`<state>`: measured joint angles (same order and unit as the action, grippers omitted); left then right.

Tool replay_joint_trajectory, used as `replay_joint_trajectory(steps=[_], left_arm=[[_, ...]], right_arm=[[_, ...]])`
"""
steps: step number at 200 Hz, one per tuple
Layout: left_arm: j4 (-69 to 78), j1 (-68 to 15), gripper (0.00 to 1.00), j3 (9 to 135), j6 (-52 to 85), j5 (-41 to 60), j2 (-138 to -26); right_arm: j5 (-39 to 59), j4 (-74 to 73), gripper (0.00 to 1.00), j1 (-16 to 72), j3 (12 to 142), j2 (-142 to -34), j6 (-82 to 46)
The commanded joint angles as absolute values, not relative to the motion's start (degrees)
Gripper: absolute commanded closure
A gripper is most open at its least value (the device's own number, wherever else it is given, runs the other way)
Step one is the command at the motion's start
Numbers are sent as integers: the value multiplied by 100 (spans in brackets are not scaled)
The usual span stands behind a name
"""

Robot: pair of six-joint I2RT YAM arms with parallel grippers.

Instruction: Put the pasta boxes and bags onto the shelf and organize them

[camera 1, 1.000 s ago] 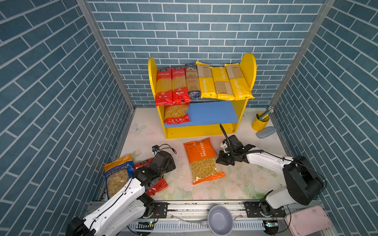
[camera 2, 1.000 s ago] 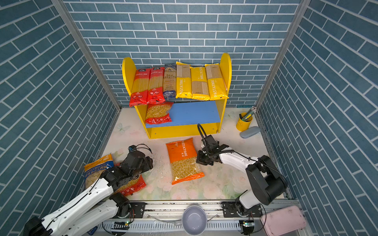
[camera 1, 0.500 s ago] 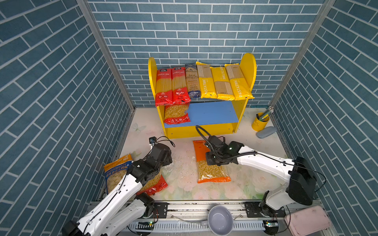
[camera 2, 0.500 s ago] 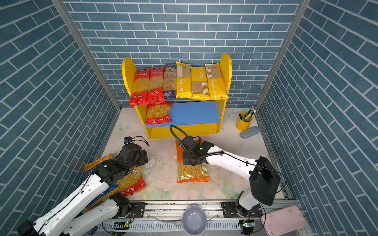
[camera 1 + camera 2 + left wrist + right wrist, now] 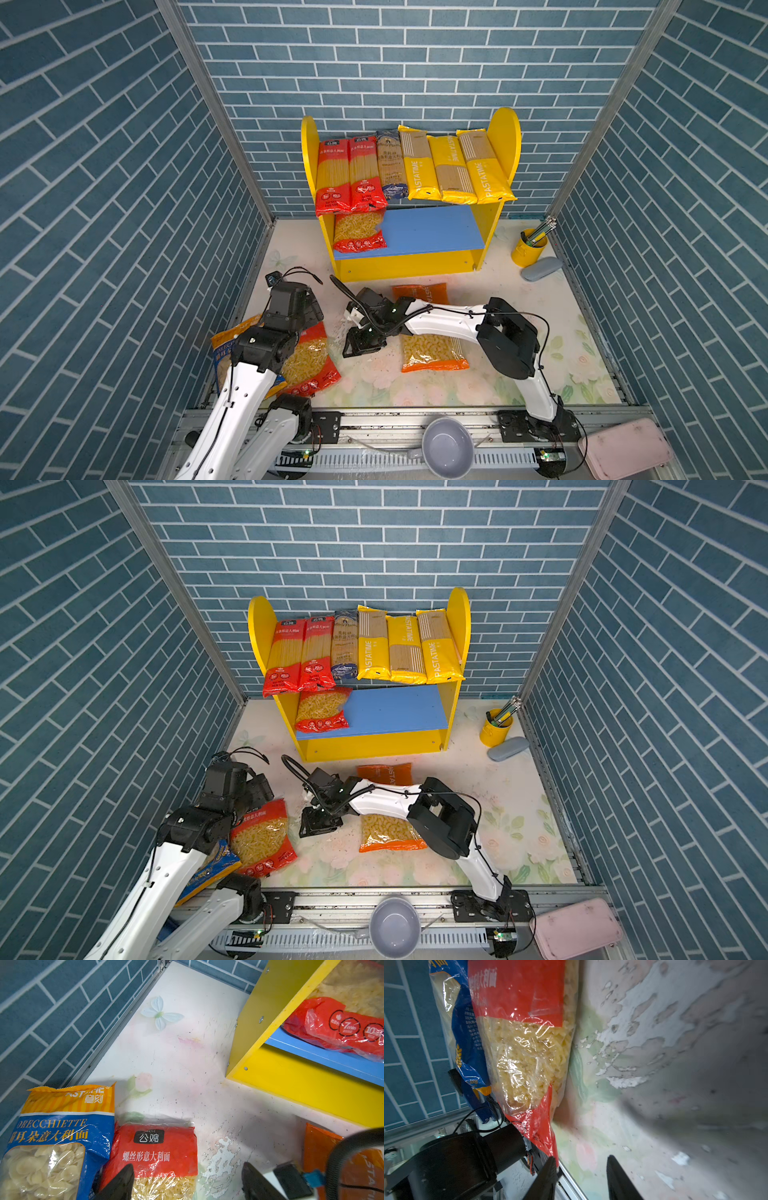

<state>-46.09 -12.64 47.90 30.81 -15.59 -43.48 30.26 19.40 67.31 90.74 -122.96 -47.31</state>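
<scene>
The shelf (image 5: 505, 137) stands at the back with several spaghetti packs on its upper board and a red bag (image 5: 359, 230) on its blue board. An orange bag (image 5: 432, 353) lies flat in front, with the right arm crossing over it. A red fusilli bag (image 5: 309, 361) overlaps a blue-orange orecchiette bag (image 5: 222, 353) at the front left. My left gripper (image 5: 187, 1186) hovers open over the red fusilli bag's (image 5: 155, 1147) top end, one finger over it and one over the mat. My right gripper (image 5: 581, 1180) is open and empty, low between the fusilli bag (image 5: 527, 1047) and the orange bag.
A yellow pen cup (image 5: 530, 249) and a grey case (image 5: 541, 269) sit at the back right. A grey bowl (image 5: 448, 446) and a pink tray (image 5: 625, 449) lie past the front rail. Brick walls close in on both sides.
My right gripper swept left across the orange bag, which turned square to the shelf, and its jaws opened. My left gripper opened wider and rose, shifting toward the left wall.
</scene>
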Motion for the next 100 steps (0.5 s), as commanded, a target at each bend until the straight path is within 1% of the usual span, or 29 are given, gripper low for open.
replay_joint_trajectory(steps=[1,37,59,78,100], left_arm=[[-4628,-1215,18,4896,2950,-1419,-4297],[-4658,-1222,17,4926,2971,-1262,-4283],[-4671,-1222,17,4917,2975,-1245,-4192],[-4709,-1222,17,4985,2968,-1219,-4192],[-4699,-1222,17,5014,2978,-1145,-4174]], right_arm=[[3708,1665,58,6810,9624,-12748,-5086],[3883,1555,58,6855,10002,-13116,-5245],[4204,1457,61,6882,10285,-13452,-5409],[4313,1462,65,6913,10503,-13635,-5474],[4364,1468,75,6917,10666,-13730,-5510]])
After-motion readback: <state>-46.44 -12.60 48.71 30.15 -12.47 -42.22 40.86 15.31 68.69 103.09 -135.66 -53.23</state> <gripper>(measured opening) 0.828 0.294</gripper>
